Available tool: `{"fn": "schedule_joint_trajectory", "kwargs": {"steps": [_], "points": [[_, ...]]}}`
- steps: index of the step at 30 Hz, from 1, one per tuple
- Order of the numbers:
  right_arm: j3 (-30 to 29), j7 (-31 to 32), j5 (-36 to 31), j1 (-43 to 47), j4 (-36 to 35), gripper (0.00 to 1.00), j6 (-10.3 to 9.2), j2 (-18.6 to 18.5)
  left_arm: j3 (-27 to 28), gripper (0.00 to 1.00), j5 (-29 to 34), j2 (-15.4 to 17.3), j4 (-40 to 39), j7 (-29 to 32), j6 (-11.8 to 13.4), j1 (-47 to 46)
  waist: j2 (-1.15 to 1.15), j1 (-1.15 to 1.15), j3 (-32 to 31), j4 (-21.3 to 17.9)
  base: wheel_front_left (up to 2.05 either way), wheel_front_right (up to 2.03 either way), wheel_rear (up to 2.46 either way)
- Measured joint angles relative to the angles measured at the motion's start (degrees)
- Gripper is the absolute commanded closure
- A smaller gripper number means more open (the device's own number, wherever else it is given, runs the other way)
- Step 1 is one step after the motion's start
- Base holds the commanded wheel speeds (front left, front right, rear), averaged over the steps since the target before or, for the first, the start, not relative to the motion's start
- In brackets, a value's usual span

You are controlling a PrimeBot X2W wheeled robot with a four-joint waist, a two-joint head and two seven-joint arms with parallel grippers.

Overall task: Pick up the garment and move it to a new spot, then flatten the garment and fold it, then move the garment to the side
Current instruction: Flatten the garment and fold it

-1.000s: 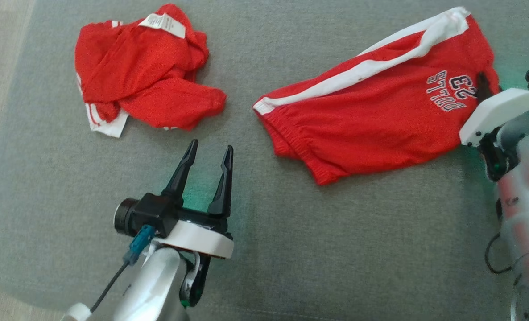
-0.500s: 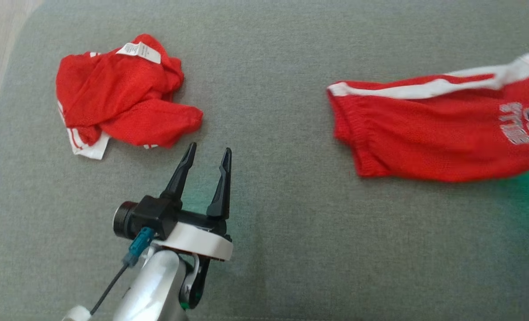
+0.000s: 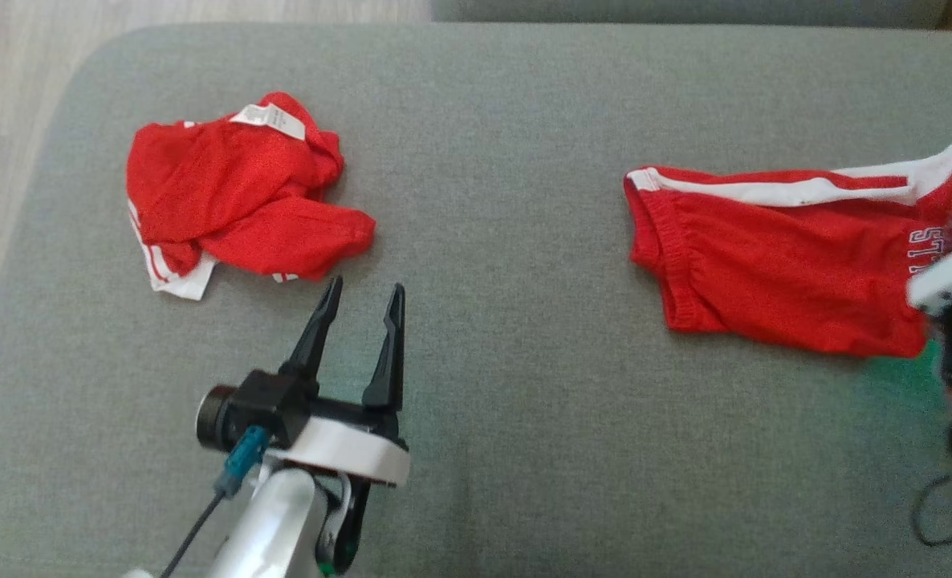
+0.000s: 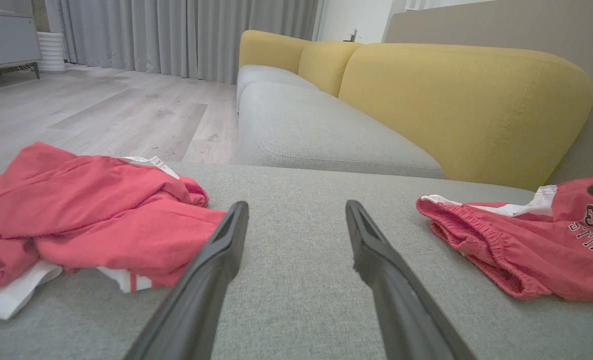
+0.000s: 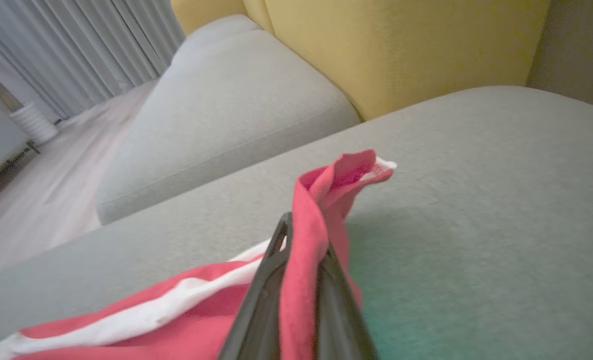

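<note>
I see right hand (image 5: 304, 235) clenched on shorts (image 3: 773, 265) edge | left hand (image 3: 366, 285) spread wide, empty, well apart from shorts

Work surface here is a big grey upholstered cushion (image 3: 524, 417) with rounded corners and a woven fabric. Right past it sits a sofa with a matching grey seat (image 4: 316, 130) and mustard-yellow back cushions (image 4: 456, 100). The floor (image 4: 101, 110) is pale, greyish wood-look planks. Long grey curtains (image 4: 176, 35) hang down to the floor on the far side, with a white ribbed cylinder (image 4: 51, 50) standing just beside a low grey cabinet (image 4: 6, 37) on legs. A taupe panel (image 4: 501, 22) rises behind the sofa, with a bit of white wall (image 4: 349, 17) next to the curtains. The light is soft and even.
</note>
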Motion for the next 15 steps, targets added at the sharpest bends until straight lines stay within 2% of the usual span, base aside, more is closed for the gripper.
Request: {"fn": "schedule_joint_trajectory", "kwargs": {"steps": [7,15], "points": [[6.3,0.6,4.3,0.7,-9.3,1.0,0.0,7.7,0.3,0.0,0.0,0.0,0.0,0.0,0.0,3.2,0.0,0.0,-3.1,1.0,0.0,0.0,0.0],[14.4,3.3,7.5,3.6,-17.3,1.0,0.0,12.8,0.6,0.0,0.0,0.0,0.0,0.0,0.0,3.2,0.0,0.0,-4.6,3.3,0.0,0.0,0.0]]}}
